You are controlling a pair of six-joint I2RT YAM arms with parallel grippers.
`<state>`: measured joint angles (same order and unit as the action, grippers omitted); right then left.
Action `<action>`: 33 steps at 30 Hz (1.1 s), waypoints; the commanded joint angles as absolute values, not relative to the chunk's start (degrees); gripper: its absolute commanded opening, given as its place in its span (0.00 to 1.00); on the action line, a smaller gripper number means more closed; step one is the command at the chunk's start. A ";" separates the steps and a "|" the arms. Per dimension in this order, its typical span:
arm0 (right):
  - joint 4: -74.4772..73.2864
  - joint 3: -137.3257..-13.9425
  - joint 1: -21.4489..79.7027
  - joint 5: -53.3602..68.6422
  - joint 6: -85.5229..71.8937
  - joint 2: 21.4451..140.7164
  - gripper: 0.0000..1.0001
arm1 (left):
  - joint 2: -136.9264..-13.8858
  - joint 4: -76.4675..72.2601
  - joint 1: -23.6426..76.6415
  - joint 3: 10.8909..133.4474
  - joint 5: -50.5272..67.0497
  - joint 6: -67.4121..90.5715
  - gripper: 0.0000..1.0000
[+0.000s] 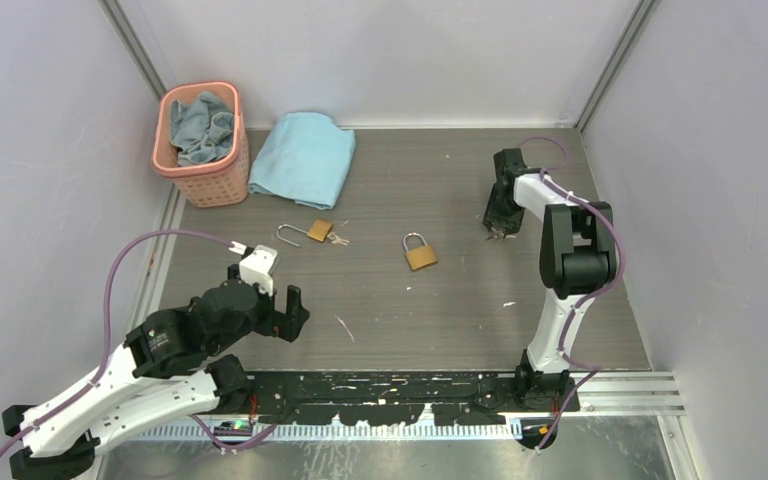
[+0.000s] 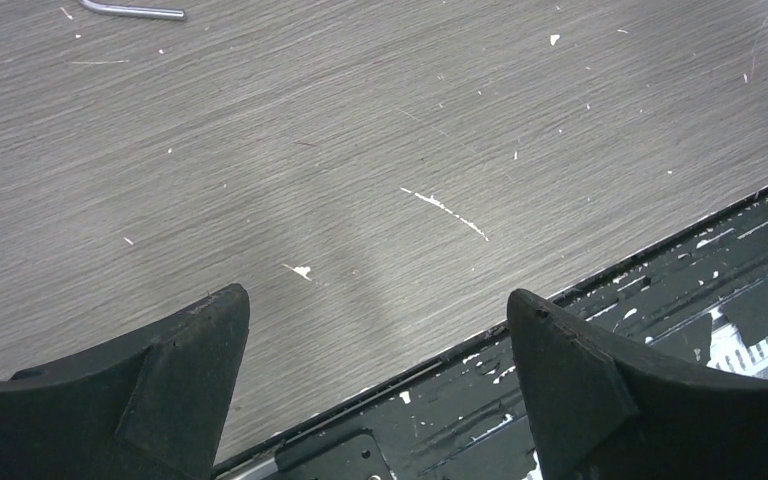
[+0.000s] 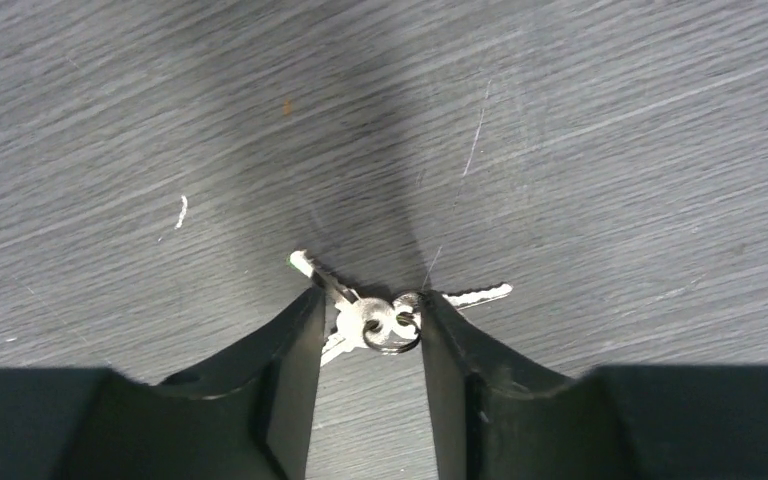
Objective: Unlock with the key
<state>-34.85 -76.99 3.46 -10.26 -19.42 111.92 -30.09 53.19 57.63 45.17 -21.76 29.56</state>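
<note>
Right gripper [image 3: 372,300] is closing on keys [image 3: 375,325] (indistinct in the top view).

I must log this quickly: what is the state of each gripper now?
Left gripper: open, holding nothing.
Right gripper: closing on the bunch of keys.

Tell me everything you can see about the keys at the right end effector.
The keys are a small bunch of silvery metal keys joined on a ring. They lie flat on the grey wood-grain table, fanned out: one blade points up-left, one points right, and another shows low on the left. The bunch sits between the two black fingers of the right end effector, which flank it tightly and seem to touch it on both sides.
</note>
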 commanded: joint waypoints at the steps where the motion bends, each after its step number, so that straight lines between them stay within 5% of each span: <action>1: -35.20 -76.00 3.48 -7.24 -20.01 112.68 0.40 | -29.37 50.45 57.52 45.29 -20.87 28.93 1.00; 19: -35.72 -65.58 20.10 -10.39 -24.80 107.69 0.01 | -28.79 50.27 57.52 45.22 -20.84 28.83 1.00; 33: -30.10 -55.67 26.24 -3.58 -26.28 90.18 0.01 | -29.34 49.46 57.56 45.18 -19.86 29.34 1.00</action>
